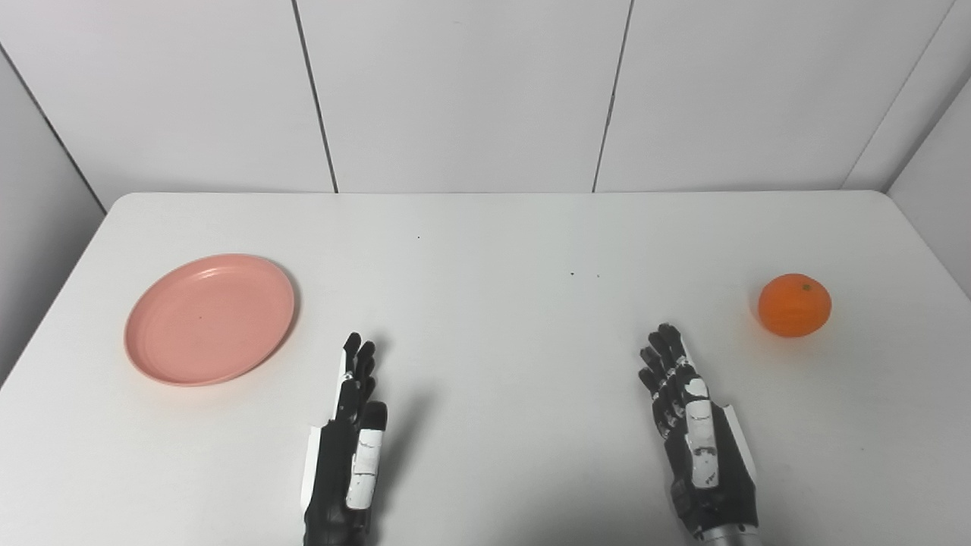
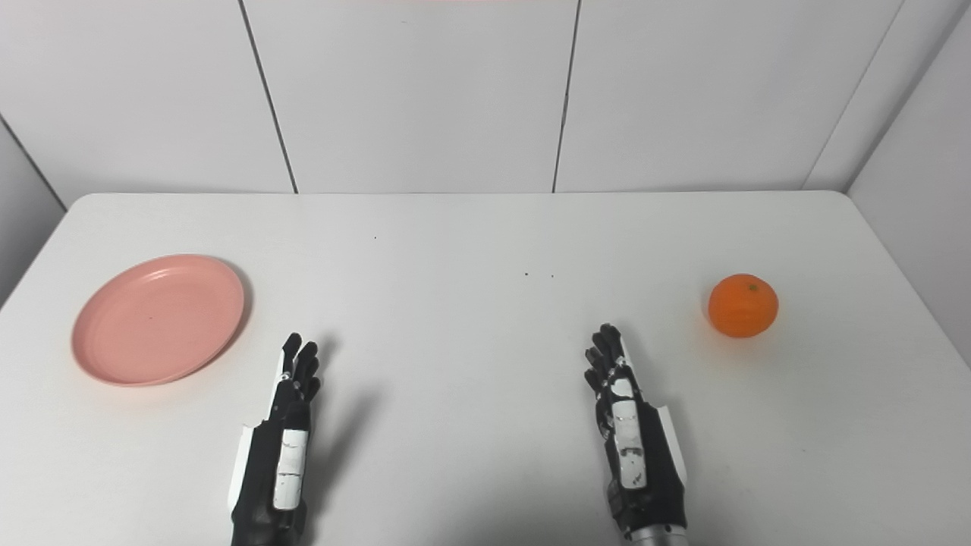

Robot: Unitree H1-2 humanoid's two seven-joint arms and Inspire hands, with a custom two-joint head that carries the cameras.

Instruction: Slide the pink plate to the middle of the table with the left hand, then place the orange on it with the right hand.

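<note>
Pink plate (image 1: 209,318) far left, orange (image 1: 794,305) far right, left robot hand (image 1: 349,447) and right robot hand (image 1: 694,428) empty, fingers straight (wrists cut off)

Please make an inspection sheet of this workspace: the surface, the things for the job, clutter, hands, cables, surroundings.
Surface: white table, a few tiny dark specks near the middle.
Job's things: pink plate on the left side, nothing on it; orange on the right side, on the table.
Clutter: nothing seen.
Hands: left hand and right hand over the near edge, fingers extended, holding nothing, apart from both things.
Cables: nothing seen.
Surroundings: white wall panels behind and at the sides.
</note>
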